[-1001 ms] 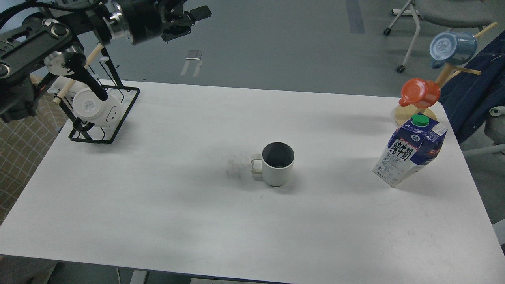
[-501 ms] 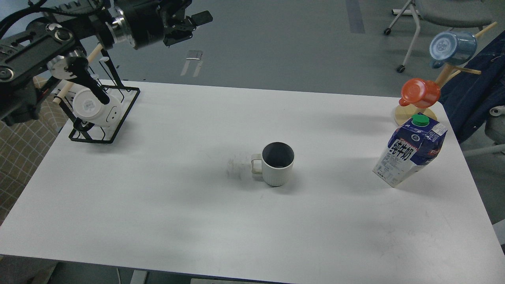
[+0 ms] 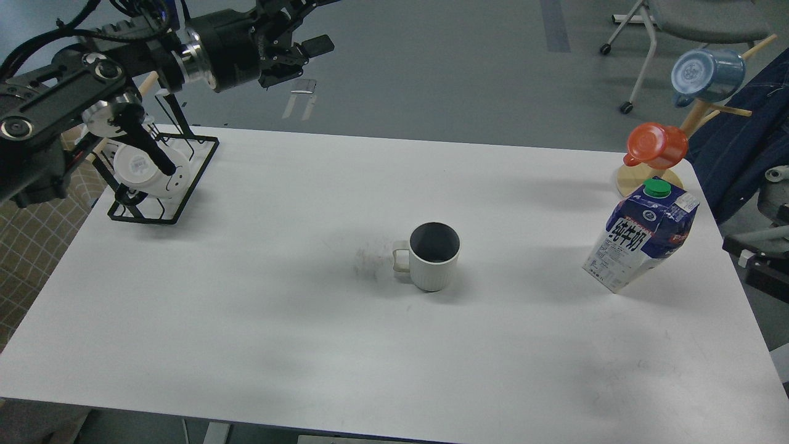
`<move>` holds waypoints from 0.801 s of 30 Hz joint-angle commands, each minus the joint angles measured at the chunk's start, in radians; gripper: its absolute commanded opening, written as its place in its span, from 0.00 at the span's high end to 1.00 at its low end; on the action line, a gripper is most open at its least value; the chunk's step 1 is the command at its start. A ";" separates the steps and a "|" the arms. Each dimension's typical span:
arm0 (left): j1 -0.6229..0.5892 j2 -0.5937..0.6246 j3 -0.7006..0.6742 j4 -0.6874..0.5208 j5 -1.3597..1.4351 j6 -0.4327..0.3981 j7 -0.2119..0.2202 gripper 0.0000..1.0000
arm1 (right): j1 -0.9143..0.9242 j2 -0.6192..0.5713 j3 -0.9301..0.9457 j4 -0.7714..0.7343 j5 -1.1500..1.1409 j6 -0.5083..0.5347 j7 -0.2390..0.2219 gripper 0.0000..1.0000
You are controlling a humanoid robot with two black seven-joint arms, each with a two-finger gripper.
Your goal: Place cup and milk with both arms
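Grey floor out back, office chair [image 3: 690, 18] in the far corner, big white table [image 3: 246, 345] filling most of the view. Cup [image 3: 434, 256] upright near the middle of the table, handle pointing left, dark inside and looks empty. Milk carton [image 3: 641, 242] near the right edge, green cap on top, well apart from the cup. Just behind it, a wooden mug tree [image 3: 690, 123] carrying an orange mug [image 3: 656, 145] and a blue mug [image 3: 706, 75]. Black wire rack [image 3: 163, 185] at the far left corner with a white mug [image 3: 148, 169] on it.

Left gripper [image 3: 305, 34] up high past the far edge of the table, well apart from the cup and holding nothing; fingers look spread, though partly cut off at the top of the view. Right gripper: only a sliver of dark hardware [image 3: 761, 262] poking in at the right edge beside the carton, so can't tell how the fingers stand.

Looks like the reach stage, nothing grasped yet. Next up, probably: bring the left side down and forward to the cup, line up on handle or body, and get the right side onto the carton without tipping it.
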 commanded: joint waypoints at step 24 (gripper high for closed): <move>0.003 -0.001 0.000 -0.001 0.000 0.000 -0.001 0.08 | 0.075 0.309 0.000 -0.238 -0.110 -0.001 0.000 0.00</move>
